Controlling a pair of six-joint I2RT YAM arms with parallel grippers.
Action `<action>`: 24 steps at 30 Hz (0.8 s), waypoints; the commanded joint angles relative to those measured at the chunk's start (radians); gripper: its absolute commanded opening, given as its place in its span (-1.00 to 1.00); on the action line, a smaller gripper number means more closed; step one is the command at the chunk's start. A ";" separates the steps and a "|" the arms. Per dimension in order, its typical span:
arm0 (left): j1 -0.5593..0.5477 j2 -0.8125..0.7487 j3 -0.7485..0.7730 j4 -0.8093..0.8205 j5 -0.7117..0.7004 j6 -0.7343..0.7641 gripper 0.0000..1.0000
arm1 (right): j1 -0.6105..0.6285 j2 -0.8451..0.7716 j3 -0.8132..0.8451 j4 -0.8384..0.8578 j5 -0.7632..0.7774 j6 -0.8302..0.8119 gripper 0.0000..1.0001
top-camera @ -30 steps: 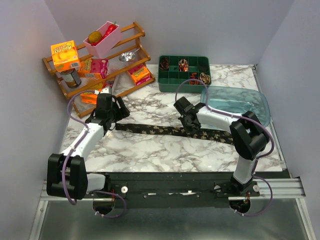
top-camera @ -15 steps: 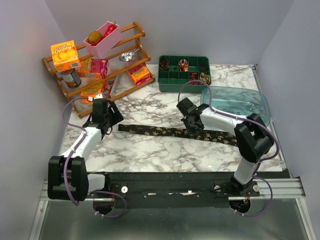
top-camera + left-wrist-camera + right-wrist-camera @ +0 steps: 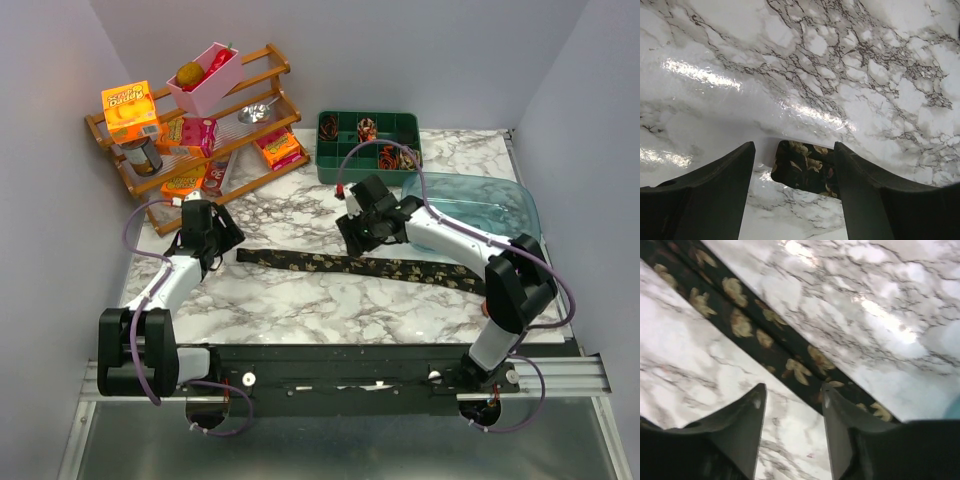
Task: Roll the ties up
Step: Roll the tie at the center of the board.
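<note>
One tie (image 3: pixel 350 266), dark with a small tan-gold pattern, lies flat and unrolled across the middle of the marble table (image 3: pixel 300 300). My left gripper (image 3: pixel 222 243) hovers open at its left end. In the left wrist view that tie end (image 3: pixel 807 167) shows between the spread fingers of the left gripper (image 3: pixel 793 146), untouched. My right gripper (image 3: pixel 352 235) is open just above the tie's middle. In the right wrist view the tie (image 3: pixel 765 335) runs diagonally ahead of the right gripper (image 3: pixel 793 388), and nothing sits between its fingers. Several rolled ties (image 3: pixel 388 155) sit in the green tray (image 3: pixel 340 172).
A wooden rack (image 3: pixel 270 60) at the back left holds an orange carton (image 3: pixel 130 110), a pink bin (image 3: pixel 205 80), snack boxes and a can. A clear blue tub (image 3: pixel 480 205) stands at the right, close behind my right arm.
My right gripper has opened, let go of the tie and moved up and left. The left gripper drew back slightly to the left, staying open. The tie lies flatter.
</note>
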 commanded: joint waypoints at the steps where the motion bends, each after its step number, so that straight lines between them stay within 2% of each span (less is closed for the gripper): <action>1: 0.010 0.013 -0.019 0.035 0.042 -0.011 0.49 | 0.041 0.044 0.044 0.097 -0.136 -0.119 0.53; 2: 0.010 0.013 -0.019 0.040 0.043 -0.011 0.49 | 0.057 0.057 0.055 0.102 -0.142 -0.127 0.71; 3: 0.010 0.013 -0.021 0.043 0.049 -0.011 0.49 | 0.067 0.069 0.086 0.105 -0.141 -0.135 0.77; 8: 0.010 0.019 -0.022 0.049 0.068 -0.013 0.50 | 0.118 0.201 0.192 0.114 -0.104 -0.191 0.92; 15: 0.010 0.016 -0.028 0.050 0.074 -0.010 0.50 | 0.136 0.324 0.279 0.131 -0.113 -0.264 0.97; 24: 0.010 0.028 -0.024 0.050 0.088 -0.010 0.50 | 0.156 0.384 0.292 0.132 -0.106 -0.308 0.99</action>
